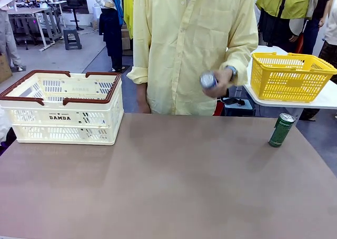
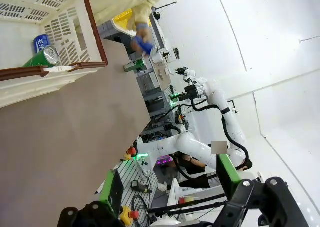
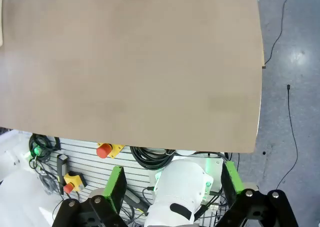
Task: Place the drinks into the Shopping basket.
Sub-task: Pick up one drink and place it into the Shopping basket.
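Observation:
The cream-white Shopping basket (image 1: pixel 31 124) with a brown-red rim stands at the table's far left. In the left wrist view the basket (image 2: pixel 75 29) holds a green-and-white can (image 2: pixel 40 58) and a blue can (image 2: pixel 41 41). A slim dark green can (image 1: pixel 281 129) stands upright near the table's far right edge. The person's hand (image 1: pixel 224 81) holds another can (image 1: pixel 208 80) above the far edge; it looks blue in the left wrist view (image 2: pixel 144 45). My left gripper (image 2: pixel 170 184) is open and holds nothing. My right gripper (image 3: pixel 173 183) is open above bare table.
A bright yellow mesh basket (image 1: pixel 287 77) sits on a white side table (image 1: pixel 326 98) at the far right. The person in a pale yellow shirt (image 1: pixel 184 44) stands at the far side. The brown tabletop (image 1: pixel 168 181) is bare in the middle and front.

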You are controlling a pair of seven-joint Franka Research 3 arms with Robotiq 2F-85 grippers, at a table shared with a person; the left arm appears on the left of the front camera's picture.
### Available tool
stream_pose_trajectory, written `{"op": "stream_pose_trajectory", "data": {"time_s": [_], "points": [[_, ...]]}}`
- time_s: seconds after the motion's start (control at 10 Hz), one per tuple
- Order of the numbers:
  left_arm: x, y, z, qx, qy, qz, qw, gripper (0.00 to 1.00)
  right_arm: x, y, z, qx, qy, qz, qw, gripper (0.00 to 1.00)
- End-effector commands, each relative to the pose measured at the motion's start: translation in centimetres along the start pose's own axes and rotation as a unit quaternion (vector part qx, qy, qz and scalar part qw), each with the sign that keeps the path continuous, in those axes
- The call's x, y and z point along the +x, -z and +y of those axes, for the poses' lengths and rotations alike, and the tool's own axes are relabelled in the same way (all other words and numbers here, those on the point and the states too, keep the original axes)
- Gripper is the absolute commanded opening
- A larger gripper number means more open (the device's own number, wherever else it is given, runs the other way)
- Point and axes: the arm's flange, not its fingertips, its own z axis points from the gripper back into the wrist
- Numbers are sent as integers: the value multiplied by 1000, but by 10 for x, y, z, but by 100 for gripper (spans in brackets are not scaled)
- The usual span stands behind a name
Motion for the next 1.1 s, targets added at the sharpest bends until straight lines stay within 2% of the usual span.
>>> {"op": "stream_pose_trajectory", "data": {"time_s": [0.0, 0.2, 0.3, 0.4, 0.6, 0.8, 1.0], "points": [[-2, 0, -2, -1, 0, -1, 1000, 100, 32, 4, -4, -36, -10, -11, 999, 100], [-2, 0, -2, -1, 0, -1, 1000, 100, 78, 10, -21, -31, -9, -79, 996, 100], [-2, 0, -2, -1, 0, -1, 1000, 100, 87, 4, -52, 13, 10, -83, 996, 100], [-2, 0, -2, -1, 0, -1, 1000, 100, 82, -7, -102, 72, 60, -87, 992, 100], [-2, 0, -2, -1, 0, -1, 1000, 100, 47, -15, -181, 153, 118, -87, 977, 100], [-2, 0, -2, -1, 0, -1, 1000, 100, 32, 4, -204, 175, 151, -79, 970, 100], [-2, 0, -2, -1, 0, -1, 1000, 100, 32, 20, -201, 167, 160, -67, 971, 100]]}}
